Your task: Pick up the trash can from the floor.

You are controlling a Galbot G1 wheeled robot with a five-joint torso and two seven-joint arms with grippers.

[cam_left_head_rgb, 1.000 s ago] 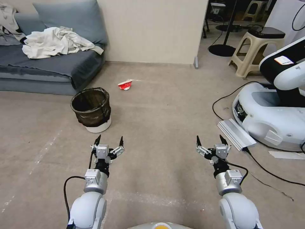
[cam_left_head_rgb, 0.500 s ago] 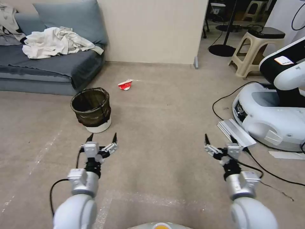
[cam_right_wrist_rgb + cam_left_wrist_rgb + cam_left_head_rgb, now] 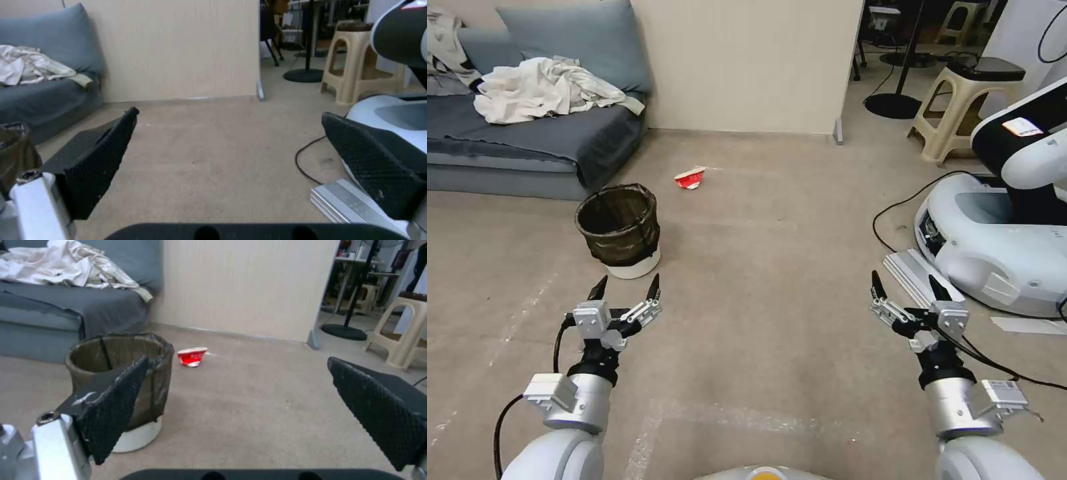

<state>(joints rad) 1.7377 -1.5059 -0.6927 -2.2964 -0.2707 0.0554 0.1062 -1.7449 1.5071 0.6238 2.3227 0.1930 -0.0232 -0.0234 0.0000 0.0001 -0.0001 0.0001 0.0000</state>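
Right now my left gripper (image 3: 625, 288) hangs spread wide, grasping nothing, with the trash can (image 3: 619, 230) upright on the floor (image 3: 760, 267) just ahead of its fingertips, not touching. My right gripper (image 3: 911, 288) is equally splayed, well off to the can's right. Beyond lies a red-and-white cup (image 3: 690, 177); its lettering is unreadable.

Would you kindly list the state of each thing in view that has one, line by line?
Trash can: upright on the floor, open-topped, bag over rim, untouched.
Paper cup: crushed, lying on its side.
Cloth: crumpled on the sofa.
Left tool: open, empty, just short of the can.
Right tool: open, empty, above bare floor.
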